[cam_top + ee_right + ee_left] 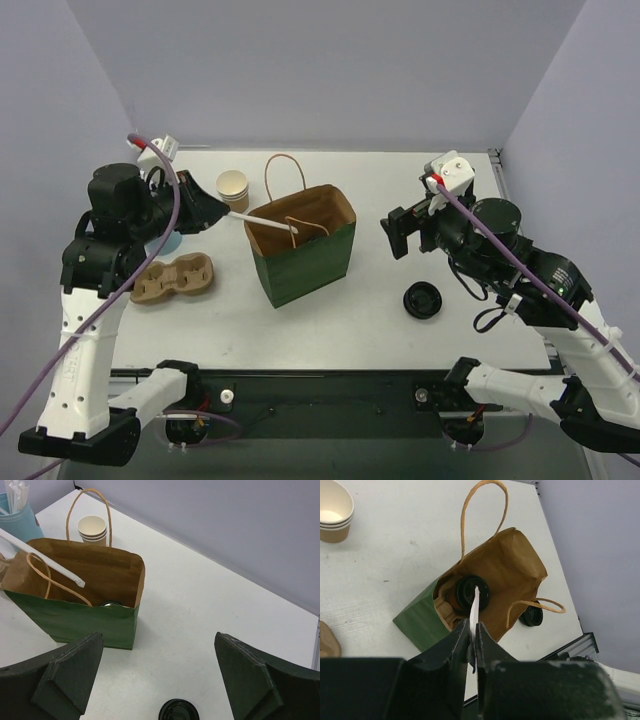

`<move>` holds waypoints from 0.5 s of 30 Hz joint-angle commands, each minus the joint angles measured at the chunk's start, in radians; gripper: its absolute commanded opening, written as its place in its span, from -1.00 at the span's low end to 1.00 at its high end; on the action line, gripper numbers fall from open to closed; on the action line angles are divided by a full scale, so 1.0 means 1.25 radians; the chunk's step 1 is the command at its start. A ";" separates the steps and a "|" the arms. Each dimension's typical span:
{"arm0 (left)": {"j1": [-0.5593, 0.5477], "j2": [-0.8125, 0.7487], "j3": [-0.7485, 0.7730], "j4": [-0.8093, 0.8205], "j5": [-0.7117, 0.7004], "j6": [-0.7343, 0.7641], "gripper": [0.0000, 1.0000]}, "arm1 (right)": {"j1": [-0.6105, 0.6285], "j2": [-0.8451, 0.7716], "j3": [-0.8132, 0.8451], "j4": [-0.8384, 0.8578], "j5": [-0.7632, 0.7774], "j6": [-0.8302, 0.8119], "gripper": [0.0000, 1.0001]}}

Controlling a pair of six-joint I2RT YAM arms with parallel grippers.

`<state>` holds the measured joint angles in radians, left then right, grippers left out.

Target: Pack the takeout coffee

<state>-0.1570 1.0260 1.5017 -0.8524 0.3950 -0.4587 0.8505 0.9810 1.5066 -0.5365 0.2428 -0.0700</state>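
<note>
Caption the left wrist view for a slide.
Left gripper holds a wrapped straw above the takeout coffee inside the green bag.

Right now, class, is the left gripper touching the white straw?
Touching. The left wrist view shows the left gripper pinching the straw from both sides with no gap, and the straw's far end reaches over the green bag.

Green paper bag [305,265] standing open in middle of counter [380,180]; white wrapped straw [262,221] slanting over its mouth. Tan cup stack [233,188] standing behind it. Pulp carrier [175,278] lying left; loose black lid [424,300] lying right.
</note>
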 commanded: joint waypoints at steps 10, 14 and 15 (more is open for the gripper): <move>-0.035 0.037 0.040 0.057 -0.017 0.039 0.64 | -0.005 0.069 0.076 -0.129 0.028 0.164 1.00; -0.035 0.037 0.070 0.024 0.015 0.069 0.78 | -0.005 0.094 0.093 -0.151 0.037 0.268 1.00; -0.035 0.030 0.063 0.029 0.018 0.070 0.82 | -0.005 0.098 0.095 -0.151 0.016 0.288 1.00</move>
<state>-0.1967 1.0893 1.5402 -0.8230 0.3779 -0.4137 0.8505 1.0859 1.5902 -0.6811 0.2550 0.1455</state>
